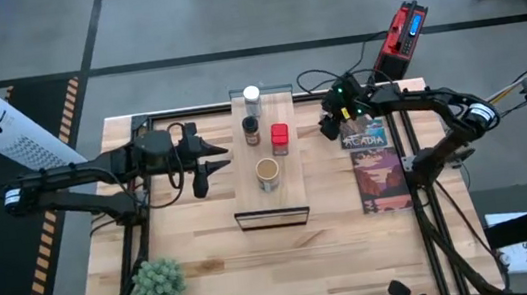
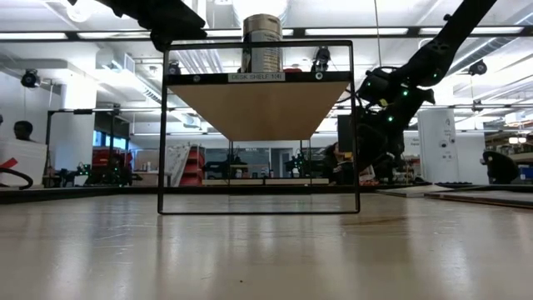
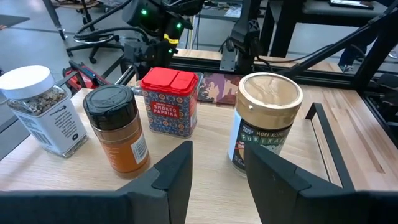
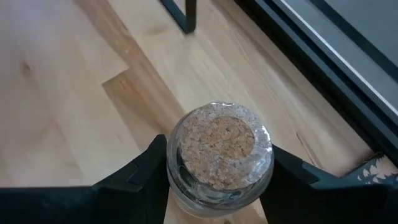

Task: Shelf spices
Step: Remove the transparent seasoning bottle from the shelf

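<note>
Your left gripper [image 3: 217, 174] is hovering with jaws spread at the shelf's [image 1: 244, 185] left edge, facing the tan-topped jar [image 1: 267, 173], red tin [image 1: 280, 138], black-lidded jar [image 1: 251, 129] and white-capped jar [image 1: 251, 96] standing on it. Your right gripper [image 4: 217, 180] is waiting beyond the shelf's right edge, jaws pinching a cork-stoppered glass jar [image 4: 219, 152].

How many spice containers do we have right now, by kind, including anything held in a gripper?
Jars on the shelf: 3: white-capped jar, black-lidded jar, tan-topped jar
Tins on the shelf: 1: red tin
Jars in the right gripper: 1: cork-topped jar
Total: 5
</note>
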Action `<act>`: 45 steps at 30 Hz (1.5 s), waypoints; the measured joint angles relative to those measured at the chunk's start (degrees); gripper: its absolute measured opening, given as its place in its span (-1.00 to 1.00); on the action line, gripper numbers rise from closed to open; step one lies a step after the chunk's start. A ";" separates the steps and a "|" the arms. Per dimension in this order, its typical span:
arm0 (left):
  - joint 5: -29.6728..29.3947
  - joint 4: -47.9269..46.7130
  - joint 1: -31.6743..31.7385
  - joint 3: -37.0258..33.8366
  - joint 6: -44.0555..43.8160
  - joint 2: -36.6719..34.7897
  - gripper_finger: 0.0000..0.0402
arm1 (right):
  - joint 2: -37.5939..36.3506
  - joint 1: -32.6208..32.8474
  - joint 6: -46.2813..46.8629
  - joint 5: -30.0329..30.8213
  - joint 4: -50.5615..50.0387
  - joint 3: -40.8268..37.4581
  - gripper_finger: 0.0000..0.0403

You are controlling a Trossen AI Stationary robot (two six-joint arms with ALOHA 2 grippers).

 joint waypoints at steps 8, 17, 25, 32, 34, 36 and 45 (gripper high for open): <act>-0.02 -0.04 0.00 -0.02 -0.04 -0.01 -0.34 | 4.30 -0.42 -2.83 1.07 -0.15 2.19 -0.11; -0.02 -1.00 0.00 -0.02 -0.52 -0.03 -0.34 | 7.18 -0.96 -2.31 1.06 0.17 4.28 -0.08; -0.04 -1.74 0.00 -0.02 -0.54 -0.03 -0.34 | 7.14 -2.14 2.18 1.07 1.60 4.26 -0.13; -0.04 -2.34 0.00 -0.04 -0.56 -0.03 -0.34 | 7.12 -2.06 5.28 1.04 1.60 3.11 -0.09; -0.04 -2.32 0.00 -0.04 -0.54 -0.03 -0.34 | 7.12 -2.06 5.38 1.06 1.62 2.76 -0.11; -0.04 -2.32 0.00 -0.04 -0.50 -0.03 -0.34 | 7.12 -2.06 5.44 1.06 1.64 2.50 -0.13; -0.10 -2.15 0.00 -0.04 -0.29 -0.03 -0.34 | 7.07 -2.03 4.62 1.06 2.49 2.21 -0.03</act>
